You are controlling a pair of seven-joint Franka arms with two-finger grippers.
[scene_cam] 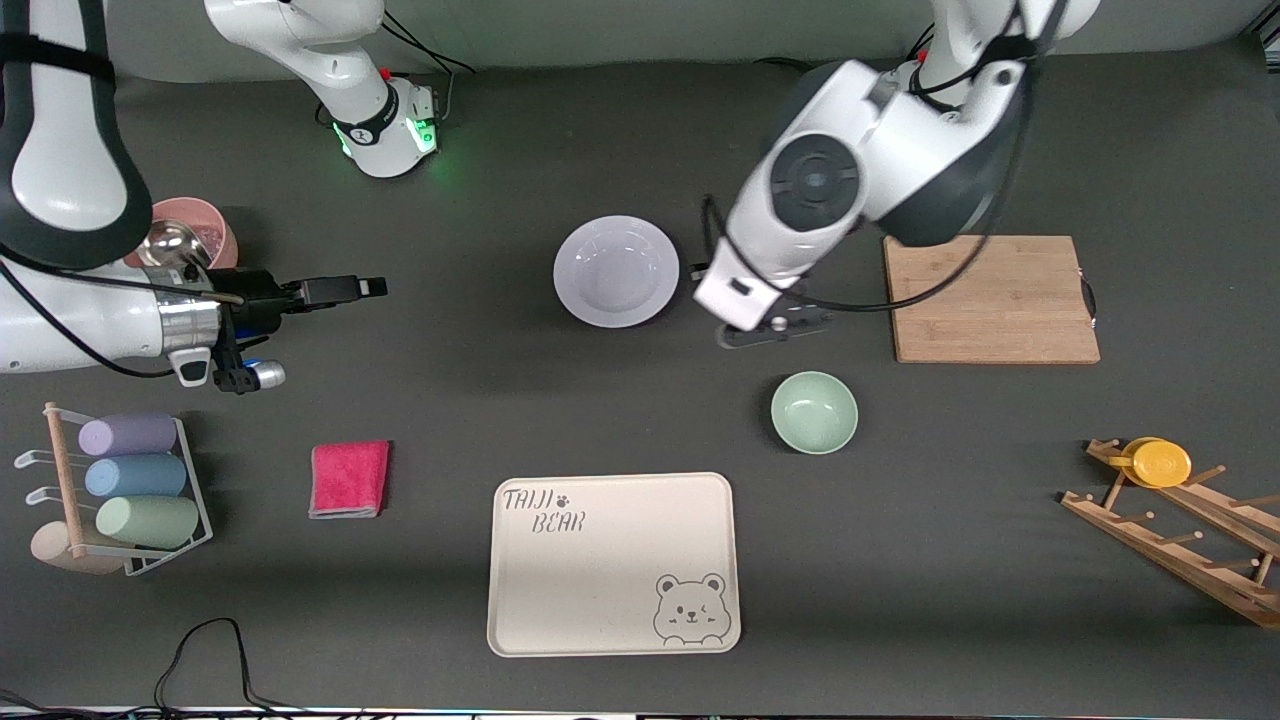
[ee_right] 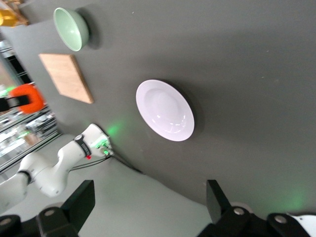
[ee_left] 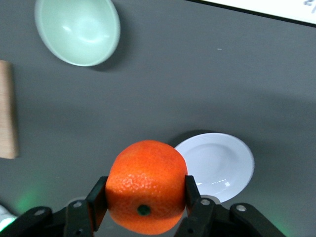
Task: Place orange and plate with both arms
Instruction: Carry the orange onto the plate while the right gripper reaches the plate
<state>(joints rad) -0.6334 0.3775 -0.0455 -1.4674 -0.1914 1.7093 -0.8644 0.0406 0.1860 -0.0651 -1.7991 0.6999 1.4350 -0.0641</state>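
— Where's the orange (ee_left: 144,191)?
— Pinched in the left end effector (ee_left: 145,200), aloft beside the plate (scene_cam: 616,271) — likely bound there.
— The right end effector (scene_cam: 345,289)?
— Spread wide, empty, hovering over bare surface (scene_cam: 480,400) toward its own end — waiting.

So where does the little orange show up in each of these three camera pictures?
Front view: the orange is hidden under the left arm, beside the plate.
Left wrist view: the orange sits clamped in the left gripper.
Right wrist view: a small orange blob at the picture's edge.
Shared landmark: the plate, in all three.
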